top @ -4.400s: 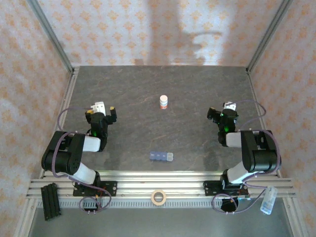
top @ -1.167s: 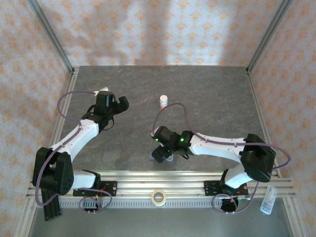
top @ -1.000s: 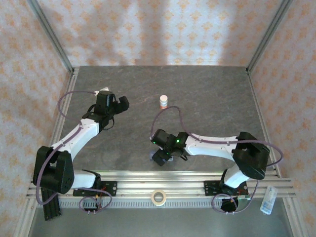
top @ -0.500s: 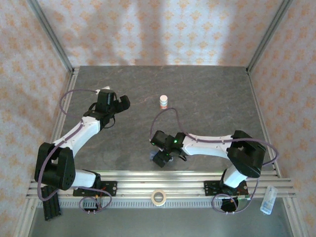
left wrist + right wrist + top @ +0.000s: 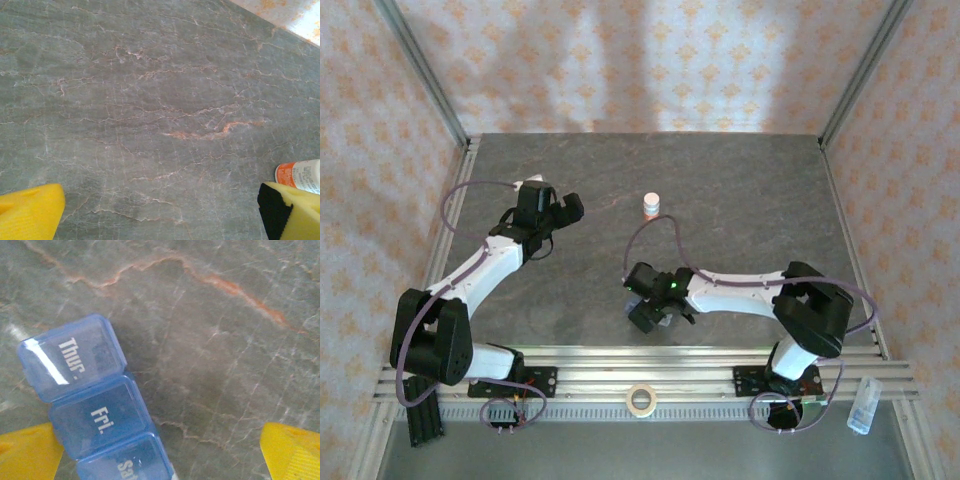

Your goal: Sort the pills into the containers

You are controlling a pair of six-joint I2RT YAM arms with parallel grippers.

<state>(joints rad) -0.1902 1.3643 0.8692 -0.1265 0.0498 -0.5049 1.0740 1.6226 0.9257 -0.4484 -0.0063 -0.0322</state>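
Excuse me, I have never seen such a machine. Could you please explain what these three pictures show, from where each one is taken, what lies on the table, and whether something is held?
This is a robot with two arms, bolted at the near edge of a grey table. Each arm ends in a gripper with two yellow-tipped fingers. The wide picture comes from a camera above and behind the arms. The two close pictures come from small cameras on the wrists, each looking past its own fingers. The left gripper is open over bare table, with a small white bottle with an orange band nearby. The right gripper is open over a blue pill box with lids marked Thur. and Fri.; the box lies close to one finger, and I cannot tell whether they touch. Nothing is held.
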